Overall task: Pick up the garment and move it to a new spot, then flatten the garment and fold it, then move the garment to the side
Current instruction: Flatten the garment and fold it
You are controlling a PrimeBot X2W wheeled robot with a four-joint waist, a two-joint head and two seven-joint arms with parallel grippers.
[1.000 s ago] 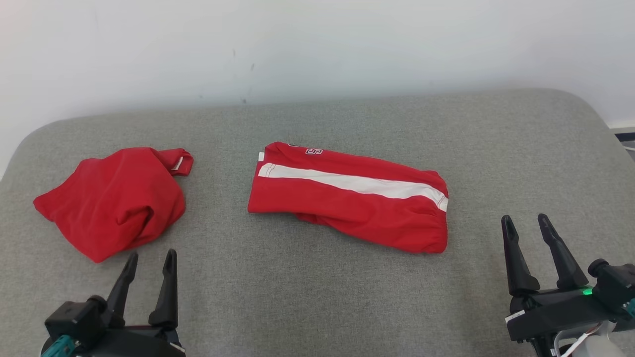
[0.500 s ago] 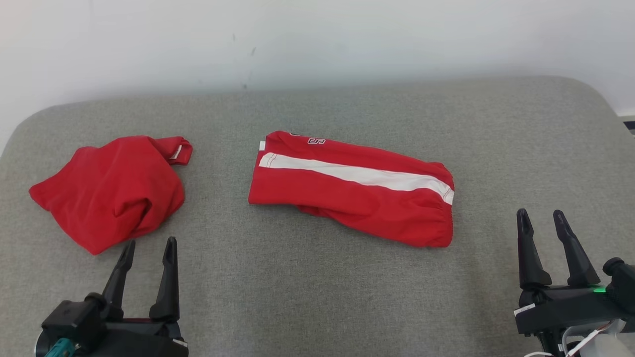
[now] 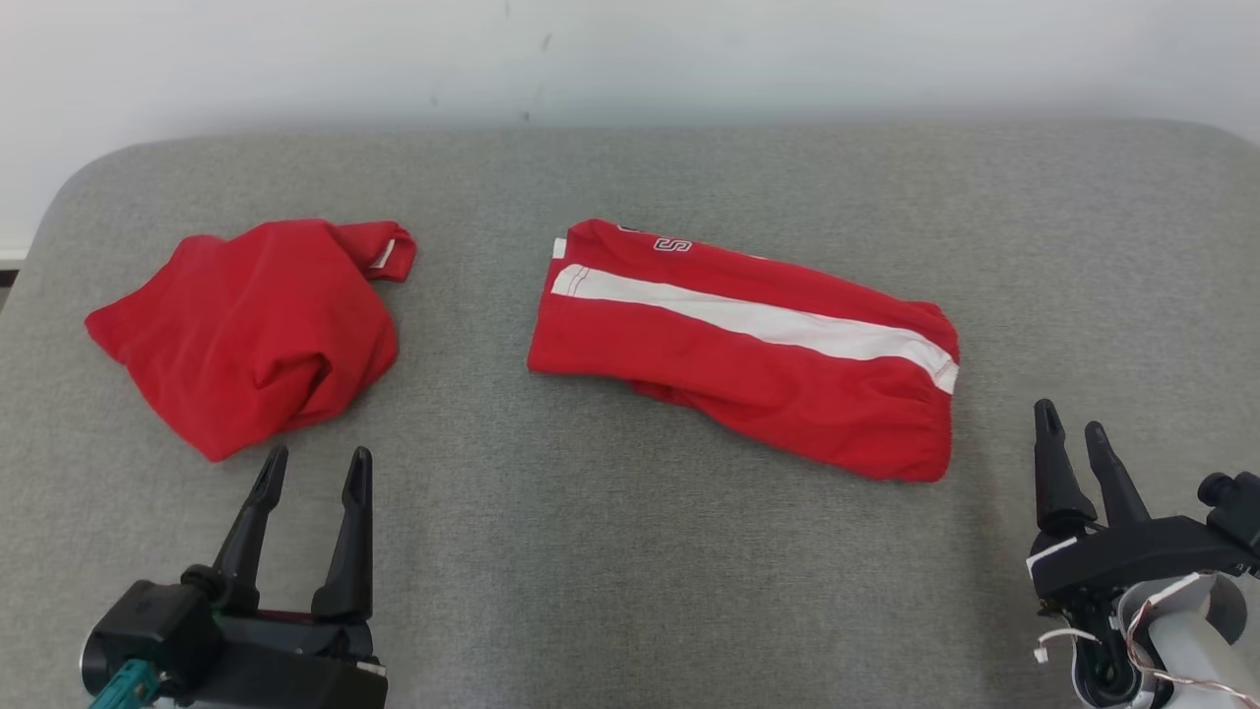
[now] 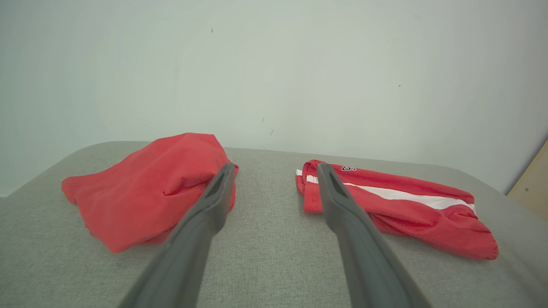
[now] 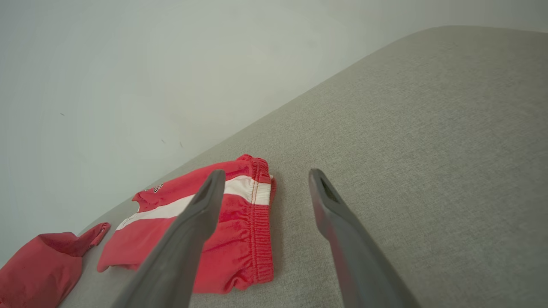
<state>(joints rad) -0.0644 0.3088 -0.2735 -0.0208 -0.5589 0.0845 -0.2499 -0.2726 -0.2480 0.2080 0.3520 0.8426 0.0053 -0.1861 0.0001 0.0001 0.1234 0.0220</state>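
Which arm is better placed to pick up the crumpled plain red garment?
Left, probably. The open left gripper sits close to the crumpled plain red garment; the right gripper is beyond the folded white-striped red garment.

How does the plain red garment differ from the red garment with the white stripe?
The plain red garment lies crumpled; the striped red garment lies folded flat. The plain one shows only a small white patch; the striped one has a white band and small lettering. The plain one sits by the left pincer, the striped one nearer the right pincer. Both are red, on the grey fabric surface.
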